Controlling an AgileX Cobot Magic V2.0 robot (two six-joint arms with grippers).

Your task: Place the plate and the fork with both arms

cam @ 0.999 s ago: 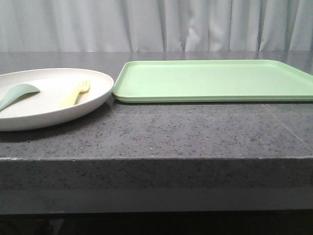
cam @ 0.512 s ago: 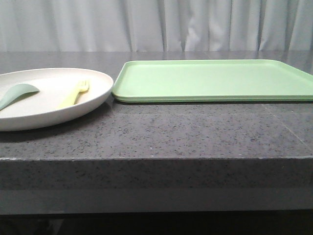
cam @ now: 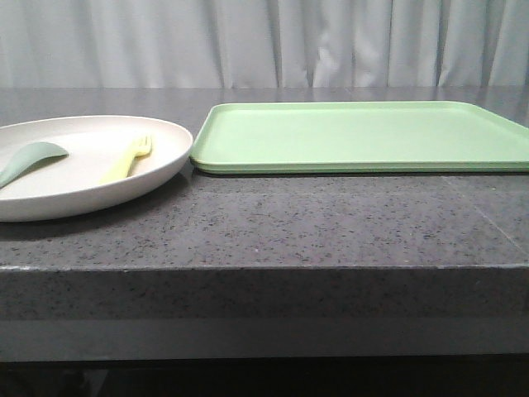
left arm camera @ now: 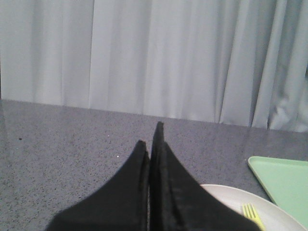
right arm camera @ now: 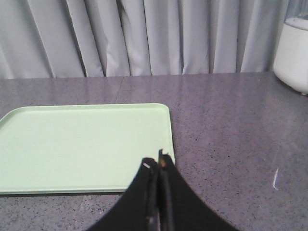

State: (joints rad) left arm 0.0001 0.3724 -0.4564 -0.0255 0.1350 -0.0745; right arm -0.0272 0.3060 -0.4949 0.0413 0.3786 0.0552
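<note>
Front view, your grey speckled counter: the plate sits at about 9 o'clock from the picture's centre, partly cut off by the left edge, flat on the stone. Inside it the fork lies on the right half of the dish, tines pointing toward 1 o'clock, handle running back toward 7. A grey-green spoon rests in the left half of the same plate, well apart from the fork, its bowl raised and its handle leaving the picture at 8 o'clock. The light green tray lies at 3 o'clock of the plate, its near-left corner just beside the plate's rim; you cannot tell from here whether they touch. The tray carries nothing. Pale curtain hangs behind the counter. No arm shows in the front view. Your left wrist camera shows the left gripper with its black fingers pressed together, no gap between them and nothing held, above bare counter; plate rim, fork tines and a tray corner show low in that picture. Your right wrist camera shows the right gripper likewise closed tight and empty, its tips over the tray's edge near a corner. A white container stands far back on the counter in that view.
</note>
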